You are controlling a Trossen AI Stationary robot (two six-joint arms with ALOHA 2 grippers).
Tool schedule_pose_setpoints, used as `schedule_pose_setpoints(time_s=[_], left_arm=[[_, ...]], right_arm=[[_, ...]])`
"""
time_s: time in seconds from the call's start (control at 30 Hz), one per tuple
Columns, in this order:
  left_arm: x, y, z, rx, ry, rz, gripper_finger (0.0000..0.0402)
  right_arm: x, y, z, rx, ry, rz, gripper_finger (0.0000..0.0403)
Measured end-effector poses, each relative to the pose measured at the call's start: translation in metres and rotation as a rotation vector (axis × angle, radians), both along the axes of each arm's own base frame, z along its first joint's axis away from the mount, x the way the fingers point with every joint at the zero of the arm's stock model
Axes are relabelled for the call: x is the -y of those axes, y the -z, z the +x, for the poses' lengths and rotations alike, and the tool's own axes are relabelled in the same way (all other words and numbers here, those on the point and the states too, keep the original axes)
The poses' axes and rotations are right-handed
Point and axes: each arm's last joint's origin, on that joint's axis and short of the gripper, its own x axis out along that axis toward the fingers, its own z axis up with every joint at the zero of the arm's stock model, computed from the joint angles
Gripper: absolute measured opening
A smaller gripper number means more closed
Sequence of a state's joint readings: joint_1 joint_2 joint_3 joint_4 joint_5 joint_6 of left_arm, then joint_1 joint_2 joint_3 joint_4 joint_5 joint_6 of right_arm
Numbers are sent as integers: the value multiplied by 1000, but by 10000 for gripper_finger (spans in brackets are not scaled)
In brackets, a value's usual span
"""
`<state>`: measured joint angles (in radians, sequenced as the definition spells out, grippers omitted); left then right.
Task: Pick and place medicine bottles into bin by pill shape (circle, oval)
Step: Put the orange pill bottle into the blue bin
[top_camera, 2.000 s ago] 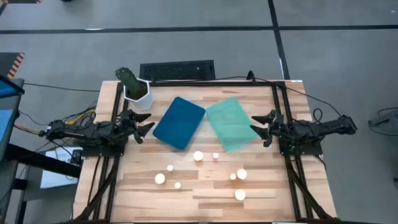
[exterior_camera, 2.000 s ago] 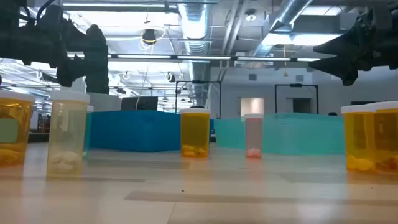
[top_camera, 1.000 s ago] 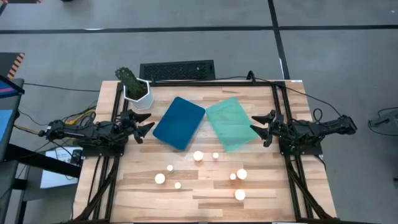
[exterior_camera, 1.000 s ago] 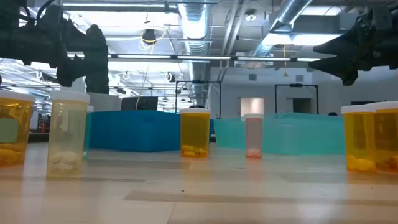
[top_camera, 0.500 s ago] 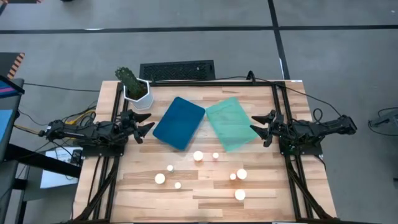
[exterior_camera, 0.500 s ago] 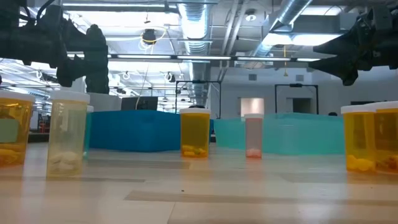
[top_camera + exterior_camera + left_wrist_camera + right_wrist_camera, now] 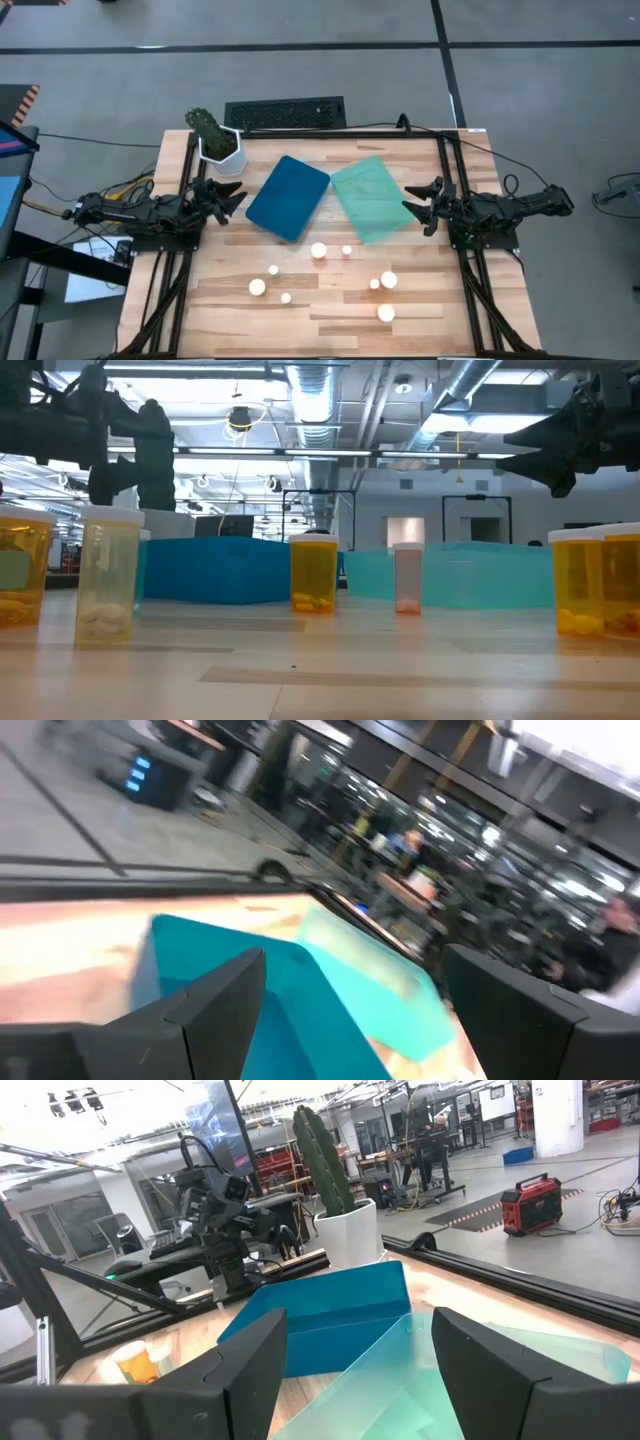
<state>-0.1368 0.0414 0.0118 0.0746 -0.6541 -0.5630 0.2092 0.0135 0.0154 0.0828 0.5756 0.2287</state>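
Note:
Several small medicine bottles with white caps and amber bodies stand upright on the wooden table's near half, among them one (image 7: 319,250), one (image 7: 257,287) and one (image 7: 386,313). In the low view they include one (image 7: 313,573) and one (image 7: 108,575). The dark blue tray (image 7: 288,197) and the mint green tray (image 7: 370,197) lie side by side at the table's middle. My left gripper (image 7: 240,203) is open and empty left of the blue tray, also seen in its wrist view (image 7: 350,1020). My right gripper (image 7: 408,205) is open and empty right of the green tray, also seen in its wrist view (image 7: 360,1370).
A white hexagonal pot with a cactus (image 7: 218,143) stands at the far left corner. A dark slab (image 7: 285,113) lies beyond the far edge. Black frame rails (image 7: 455,180) run along the table's left and right sides. Bare wood lies between the bottles and the near edge.
My left gripper has begun to move: it has turned a little at the wrist and shifted slightly, still open and beside the blue tray. The bottles and trays stand where they were.

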Motion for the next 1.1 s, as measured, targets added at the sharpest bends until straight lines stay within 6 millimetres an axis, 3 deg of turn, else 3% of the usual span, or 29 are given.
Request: schedule_pose_setpoints(time_s=[0.4, 0.6, 0.77, 1.1], left_arm=[[-3, 0, -2, 111, -132, -173, 297], [-4, 0, -3, 107, -153, -168, 297], [-5, 1, -3, 108, -185, -172, 297], [-5, 1, -3, 133, -187, -205, 297]], right_arm=[[0, 0, 0, 4, 4, 1, 260], [0, 0, 0, 10, 2, 19, 260], [0, 0, 0, 47, -8, 118, 260], [0, -2, 0, 206, -39, 479, 260]])
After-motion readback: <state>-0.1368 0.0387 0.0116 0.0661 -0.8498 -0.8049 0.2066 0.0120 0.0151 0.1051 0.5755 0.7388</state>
